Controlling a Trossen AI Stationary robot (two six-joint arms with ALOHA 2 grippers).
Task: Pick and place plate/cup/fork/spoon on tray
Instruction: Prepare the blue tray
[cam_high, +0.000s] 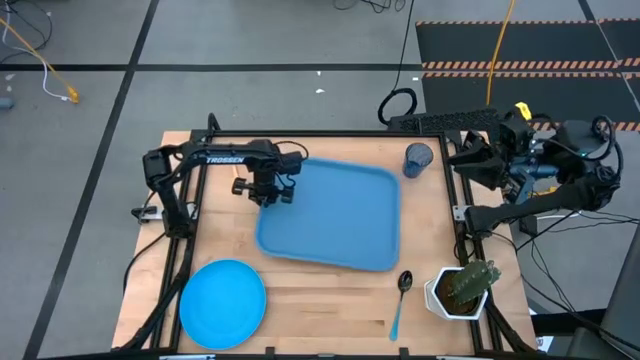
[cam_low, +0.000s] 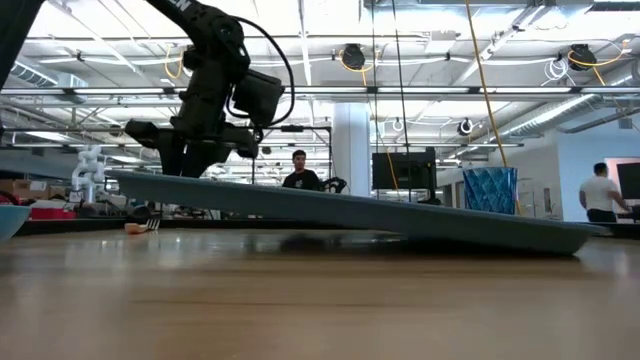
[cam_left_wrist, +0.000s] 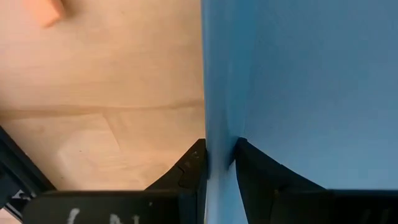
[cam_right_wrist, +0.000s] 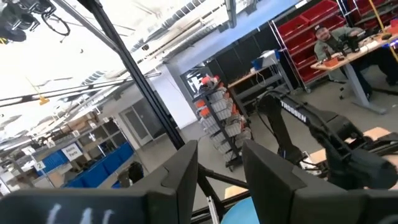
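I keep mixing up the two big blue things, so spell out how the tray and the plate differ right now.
Shape: the tray is rectangular with rounded corners; the plate is round.
Size: the tray is clearly the larger.
Pose: the tray is tilted, one edge lifted off the table while the opposite edge rests on it; the plate lies flat.
Contact: the left gripper pinches the tray's rim; nothing touches the plate.
Both are plain blue, with nothing on them.

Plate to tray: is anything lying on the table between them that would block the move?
Nothing visible does. The plate sits at the table's near-left corner, with bare wood between it and the tray. However, the left gripper is clamped on the tray's rim, lifting that side off the table.
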